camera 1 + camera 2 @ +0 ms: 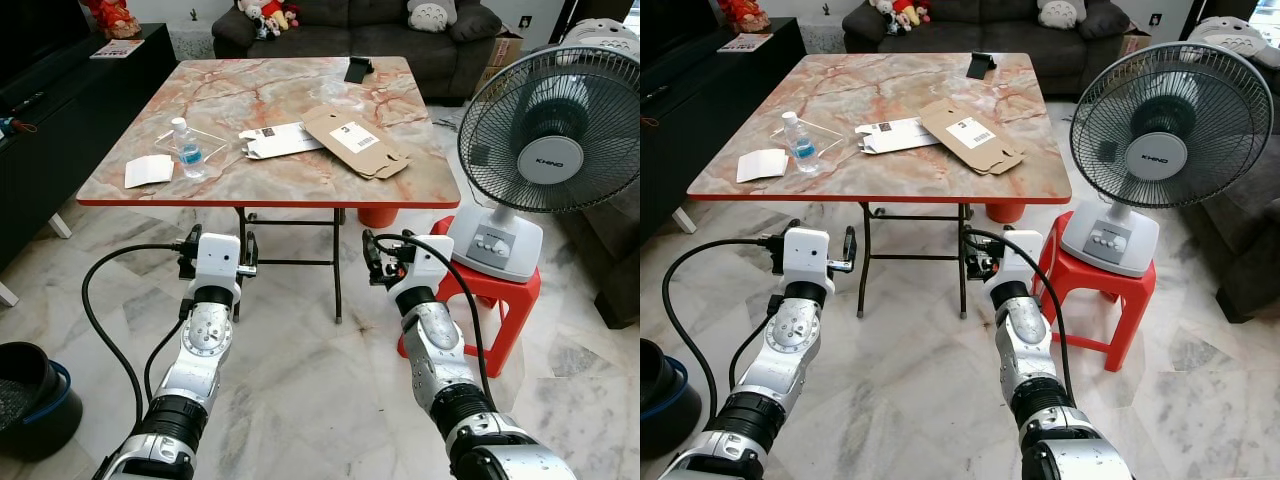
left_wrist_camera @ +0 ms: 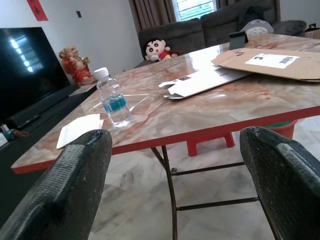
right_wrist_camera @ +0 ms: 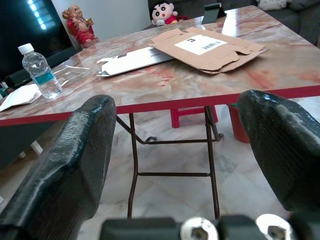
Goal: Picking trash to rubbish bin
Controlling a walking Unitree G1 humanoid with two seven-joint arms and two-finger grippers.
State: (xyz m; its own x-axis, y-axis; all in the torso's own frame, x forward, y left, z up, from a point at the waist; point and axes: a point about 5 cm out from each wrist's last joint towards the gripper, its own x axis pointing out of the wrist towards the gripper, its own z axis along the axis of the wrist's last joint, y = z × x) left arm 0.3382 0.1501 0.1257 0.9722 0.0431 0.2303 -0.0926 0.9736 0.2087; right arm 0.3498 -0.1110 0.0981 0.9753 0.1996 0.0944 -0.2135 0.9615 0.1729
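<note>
While both silver arms reach forward side by side at the same height, the left tool (image 1: 218,250) and the right tool (image 1: 390,258) hang over the marble floor (image 1: 300,390), short of the near red edge of the bench (image 1: 270,190) and higher than its top. Each arm is bent at the elbow and stretched toward the bench, a black cable looping off each wrist. Through the wrist cameras, both tools sit released, fingers spread wide, nothing between them.

On to the count on the bench: one water bottle (image 1: 187,148) standing upright near the left side, one white folded paper (image 1: 149,171) just beside it toward the left edge, one flattened white carton (image 1: 281,140) near the middle, and one flattened brown cardboard box (image 1: 355,141) overlapping that carton's right end. One dark object (image 1: 357,70) stands at the far edge of the bench, possibly a phone stand; too small to tell. Something clear, maybe a plastic sheet, lies behind the bottle.

Right of the bench, one fan (image 1: 545,150) sits on one red stool (image 1: 490,300). Well left of the bench, near the robot, one dark round bin (image 1: 35,400) rests on the floor.
</note>
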